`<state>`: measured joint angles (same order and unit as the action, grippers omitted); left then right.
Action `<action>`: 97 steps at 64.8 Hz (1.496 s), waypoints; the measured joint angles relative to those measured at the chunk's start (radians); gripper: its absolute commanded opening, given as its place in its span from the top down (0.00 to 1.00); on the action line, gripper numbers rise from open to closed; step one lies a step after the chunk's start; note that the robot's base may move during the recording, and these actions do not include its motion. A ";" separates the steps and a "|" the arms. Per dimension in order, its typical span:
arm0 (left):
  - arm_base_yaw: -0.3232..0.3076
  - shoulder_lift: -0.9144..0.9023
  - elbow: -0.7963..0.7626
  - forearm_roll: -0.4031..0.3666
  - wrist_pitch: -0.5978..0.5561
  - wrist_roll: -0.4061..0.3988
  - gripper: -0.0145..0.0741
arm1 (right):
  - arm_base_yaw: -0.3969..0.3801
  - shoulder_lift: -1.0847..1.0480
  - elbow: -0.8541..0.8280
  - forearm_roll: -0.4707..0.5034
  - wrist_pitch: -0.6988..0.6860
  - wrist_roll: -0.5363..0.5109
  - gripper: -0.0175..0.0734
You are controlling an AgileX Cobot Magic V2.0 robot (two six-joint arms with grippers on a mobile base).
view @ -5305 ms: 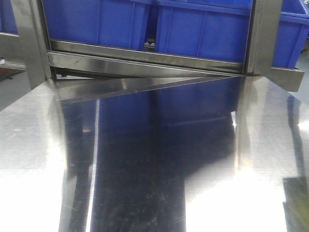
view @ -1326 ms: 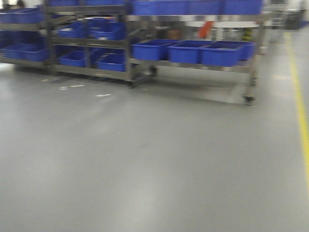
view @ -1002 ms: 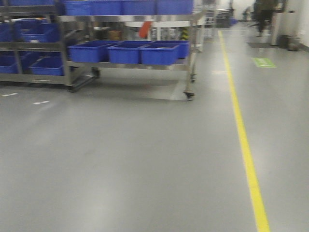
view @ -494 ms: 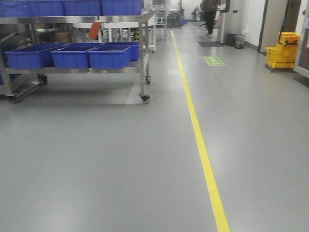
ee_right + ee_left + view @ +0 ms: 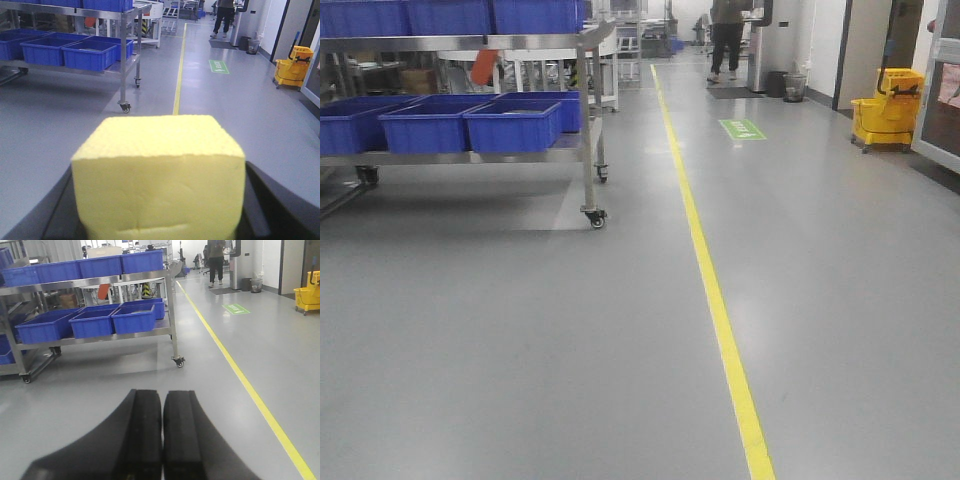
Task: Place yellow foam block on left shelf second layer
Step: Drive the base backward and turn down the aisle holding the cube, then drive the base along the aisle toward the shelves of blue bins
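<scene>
In the front view, a grey floor (image 5: pixel 520 350) is seen, crossed from near to far by a yellow line (image 5: pixel 715 300). At the far left a wheeled steel cart (image 5: pixel 588 150) is loaded with blue bins (image 5: pixel 510 125); what lies in them cannot be told. A yellow mop bucket (image 5: pixel 887 110) is set at the far right, a green floor sign (image 5: pixel 742 129) lies just right of the line, and a person (image 5: pixel 725 35) is seen far down the aisle.

In the left wrist view, the left gripper (image 5: pixel 162 400) is shown near, its two black fingers pressed together. More of the cart's upper shelf is shown here, and it is lined with bins as well.

Only in the right wrist view is the yellow foam block (image 5: pixel 160 165) shown. The near foreground is filled by it, and it is pinched by the right gripper (image 5: pixel 159 195), whose dark fingers (image 5: pixel 272 210) are laid against its left and right sides. Behind it, the grey floor, the yellow line and the cart of blue bins are made out.
</scene>
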<state>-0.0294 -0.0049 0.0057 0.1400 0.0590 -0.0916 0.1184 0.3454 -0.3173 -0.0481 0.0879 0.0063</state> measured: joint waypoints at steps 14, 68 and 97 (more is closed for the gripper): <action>0.000 0.000 0.000 0.000 0.000 0.000 0.68 | 0.000 0.000 0.000 0.000 0.000 0.000 0.30; 0.000 0.000 0.000 0.000 0.000 0.000 0.68 | 0.000 0.000 0.000 0.000 0.000 0.000 0.30; 0.000 0.000 0.000 0.000 0.000 0.000 0.68 | 0.000 0.000 0.000 0.000 0.000 0.000 0.30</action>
<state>-0.0294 -0.0049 0.0057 0.1400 0.0590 -0.0916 0.1184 0.3454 -0.3173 -0.0481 0.0879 0.0063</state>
